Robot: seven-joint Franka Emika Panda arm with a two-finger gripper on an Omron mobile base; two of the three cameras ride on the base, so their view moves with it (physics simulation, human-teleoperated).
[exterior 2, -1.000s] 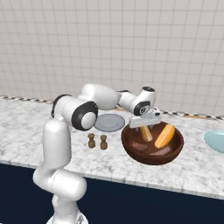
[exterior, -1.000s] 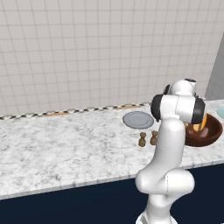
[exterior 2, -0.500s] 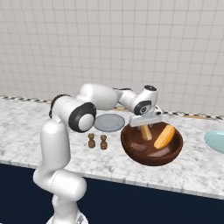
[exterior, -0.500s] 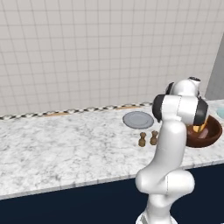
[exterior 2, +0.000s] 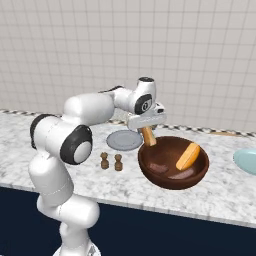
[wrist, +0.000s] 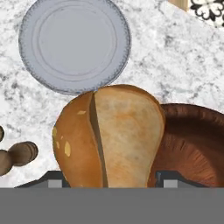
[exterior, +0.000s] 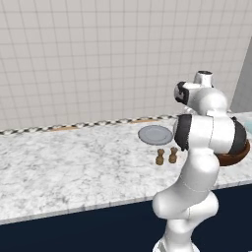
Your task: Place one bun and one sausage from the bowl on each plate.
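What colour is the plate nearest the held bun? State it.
Grey plate, clearest in the hand view, beyond the bun.

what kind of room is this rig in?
Looks like a simulated kitchen: a marble-look counter against a tiled wall, with a grey plate, a wooden bowl and the gripper holding a bun.

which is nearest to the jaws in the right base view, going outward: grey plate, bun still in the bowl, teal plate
1. Grey plate, just left of the gripper holding a bun.
2. Bun left in the bowl, to the right.
3. Teal plate, far right at the picture's edge.
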